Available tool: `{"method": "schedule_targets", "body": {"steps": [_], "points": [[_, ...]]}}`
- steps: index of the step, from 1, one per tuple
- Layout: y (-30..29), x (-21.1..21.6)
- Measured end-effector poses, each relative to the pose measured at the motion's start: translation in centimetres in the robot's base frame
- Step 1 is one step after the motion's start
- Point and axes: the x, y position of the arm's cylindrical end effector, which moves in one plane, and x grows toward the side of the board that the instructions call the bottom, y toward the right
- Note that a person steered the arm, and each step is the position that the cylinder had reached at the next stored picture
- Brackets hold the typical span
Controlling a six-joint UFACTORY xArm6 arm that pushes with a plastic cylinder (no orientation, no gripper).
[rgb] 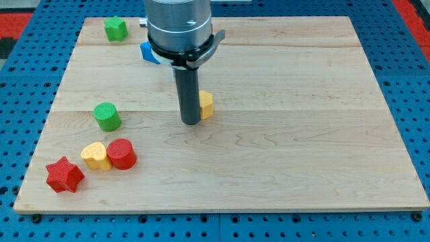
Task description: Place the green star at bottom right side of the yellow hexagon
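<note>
One yellow hexagon block (207, 105) touches our tip (191, 122) on the view's right; our green star block (115, 29) sits well apart, top left of the wooden bench (302, 134). Our end effector shows.

A pale wooden tabletop (302, 134), evenly lit and built of jointed planks, lies on a blue perforated base (20, 81), with red surfaces (410, 13) at both upper corners.

**Hidden behind the rod**

The dark rod covers part of the yellow plastic block (207, 105), its shape partly readable. The grey arm housing hides most of the blue plastic block (147, 52). The top edge crops the housing.
</note>
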Motion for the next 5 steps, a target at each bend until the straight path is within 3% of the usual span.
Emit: {"method": "schedule_targets", "body": {"steps": [2, 3, 5], "points": [[2.8, -3.8], [-3.6, -1.0], [-14.9, -5.9]]}}
